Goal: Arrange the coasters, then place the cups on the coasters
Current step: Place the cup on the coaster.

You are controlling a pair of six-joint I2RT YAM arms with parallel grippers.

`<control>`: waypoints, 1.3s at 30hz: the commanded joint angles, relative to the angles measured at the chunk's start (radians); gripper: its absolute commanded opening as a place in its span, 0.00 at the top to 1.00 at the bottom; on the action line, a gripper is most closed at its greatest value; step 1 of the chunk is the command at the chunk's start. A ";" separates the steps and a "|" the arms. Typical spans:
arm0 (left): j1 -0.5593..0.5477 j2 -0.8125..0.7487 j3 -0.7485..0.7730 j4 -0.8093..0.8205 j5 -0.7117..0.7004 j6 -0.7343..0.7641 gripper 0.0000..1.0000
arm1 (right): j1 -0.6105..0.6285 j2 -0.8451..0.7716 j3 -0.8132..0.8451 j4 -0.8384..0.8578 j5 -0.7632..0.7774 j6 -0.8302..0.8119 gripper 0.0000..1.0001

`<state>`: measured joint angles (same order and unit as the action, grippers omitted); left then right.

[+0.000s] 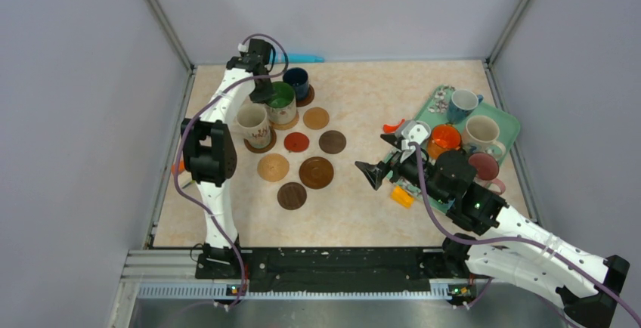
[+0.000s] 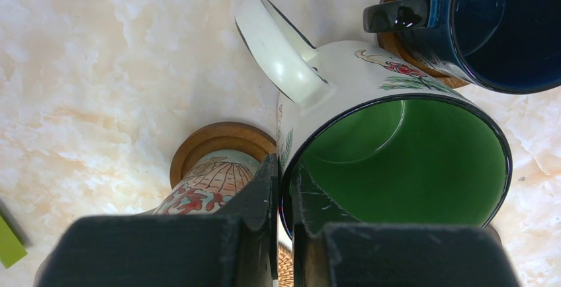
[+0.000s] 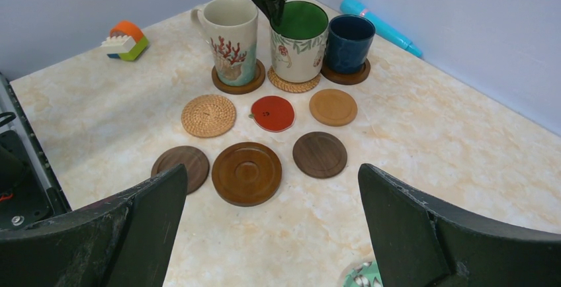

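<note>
At far left, your left gripper pinches the rim of the green mug, which stands on a woven coaster between the coral mug and the blue mug. Your right gripper hangs wide, empty.

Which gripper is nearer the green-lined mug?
Left. The left gripper is shut on the rim of the green-lined mug; the right gripper hangs open far off, beside the tray.

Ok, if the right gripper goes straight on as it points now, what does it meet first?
Can't tell: the tilt of the open right gripper is unclear, and so is its height, so what it would meet first stays open.
</note>
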<state>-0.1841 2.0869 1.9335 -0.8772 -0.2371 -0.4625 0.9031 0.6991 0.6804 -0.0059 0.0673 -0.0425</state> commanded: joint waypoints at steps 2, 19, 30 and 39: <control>0.009 -0.031 0.065 0.035 0.033 -0.021 0.93 | 0.009 -0.015 -0.004 0.041 0.009 -0.007 0.01; 0.011 -0.008 0.055 0.028 0.014 -0.020 0.91 | 0.009 -0.027 -0.005 0.043 0.007 -0.007 0.01; 0.015 0.006 0.055 0.031 0.017 -0.016 0.88 | 0.009 -0.026 -0.003 0.045 0.007 -0.010 0.01; 0.017 0.013 0.055 0.028 0.019 -0.013 0.86 | 0.009 -0.032 -0.004 0.043 0.006 -0.010 0.01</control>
<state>-0.1738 2.1189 1.9396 -0.8722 -0.2165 -0.4698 0.9031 0.6868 0.6804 0.0006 0.0673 -0.0441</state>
